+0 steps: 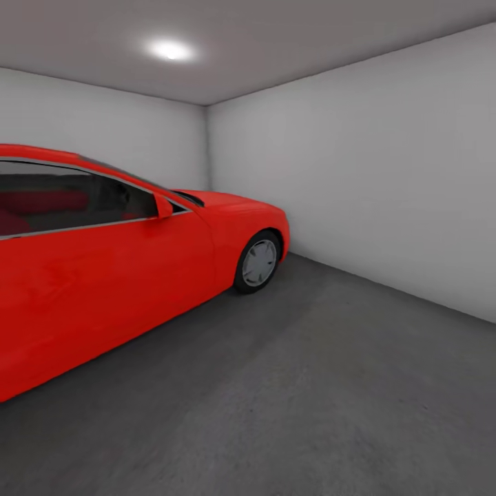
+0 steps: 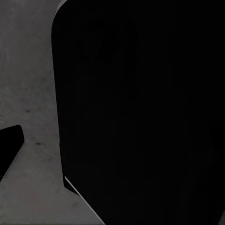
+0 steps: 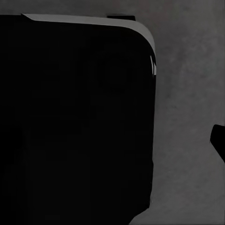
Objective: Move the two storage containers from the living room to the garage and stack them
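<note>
I am in the garage, over its dark grey concrete floor (image 1: 324,393), and the two storage containers are out of view. In the left wrist view one dark finger (image 2: 10,150) of my left gripper (image 2: 112,136) stands far out at the picture's edge over bare floor (image 2: 28,84). One finger (image 3: 218,140) of my right gripper (image 3: 112,140) sits just as far out in the right wrist view. Both grippers look open with nothing held. A large black part of my own body (image 2: 140,108) hides each second finger.
A red car (image 1: 103,262) takes up the left side, its front wheel (image 1: 259,262) near the middle. Pale grey walls (image 1: 386,179) close the room at the back and right. Open concrete floor runs between the car and the right wall.
</note>
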You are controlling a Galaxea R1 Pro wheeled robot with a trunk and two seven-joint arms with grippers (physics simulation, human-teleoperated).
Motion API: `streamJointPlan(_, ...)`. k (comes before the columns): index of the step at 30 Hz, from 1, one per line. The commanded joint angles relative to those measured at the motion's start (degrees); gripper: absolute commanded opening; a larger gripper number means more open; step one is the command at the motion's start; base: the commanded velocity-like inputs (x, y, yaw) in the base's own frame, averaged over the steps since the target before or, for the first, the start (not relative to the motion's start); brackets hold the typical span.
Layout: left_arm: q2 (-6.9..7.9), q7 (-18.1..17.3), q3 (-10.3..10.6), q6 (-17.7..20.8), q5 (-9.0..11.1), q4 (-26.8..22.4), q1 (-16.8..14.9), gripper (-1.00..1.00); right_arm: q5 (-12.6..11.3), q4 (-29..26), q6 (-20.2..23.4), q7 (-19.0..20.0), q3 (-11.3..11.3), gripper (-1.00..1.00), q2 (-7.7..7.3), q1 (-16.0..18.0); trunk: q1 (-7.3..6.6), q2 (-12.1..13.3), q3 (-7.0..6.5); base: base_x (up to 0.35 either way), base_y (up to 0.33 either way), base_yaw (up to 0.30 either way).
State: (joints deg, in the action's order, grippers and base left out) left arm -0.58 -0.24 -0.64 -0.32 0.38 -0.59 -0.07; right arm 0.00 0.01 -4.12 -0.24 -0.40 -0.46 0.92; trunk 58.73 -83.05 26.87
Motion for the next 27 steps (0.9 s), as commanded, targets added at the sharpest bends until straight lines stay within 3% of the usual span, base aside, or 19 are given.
streamJointPlan(1,0.02,0.0,-0.1,0.0,0.0,0.0,0.0,1.0,0.0,0.1,-0.2,0.0,0.0,1.0,0.01,0.1,0.0,0.0,0.06,0.0,0.0,-0.289)
streamJointPlan(21,-0.01,0.0,-0.1,-0.2,0.1,0.0,0.0,1.0,-0.1,0.2,-0.3,0.0,-0.1,1.0,-0.07,0.0,0.0,0.0,0.06,0.0,0.0,-0.294)
streamJointPlan(27,-0.03,0.0,-0.2,-2.9,0.3,0.0,0.0,1.0,-0.1,0.2,-0.3,0.0,-0.1,1.0,-0.07,0.0,0.0,0.0,0.06,0.0,0.0,-0.297)
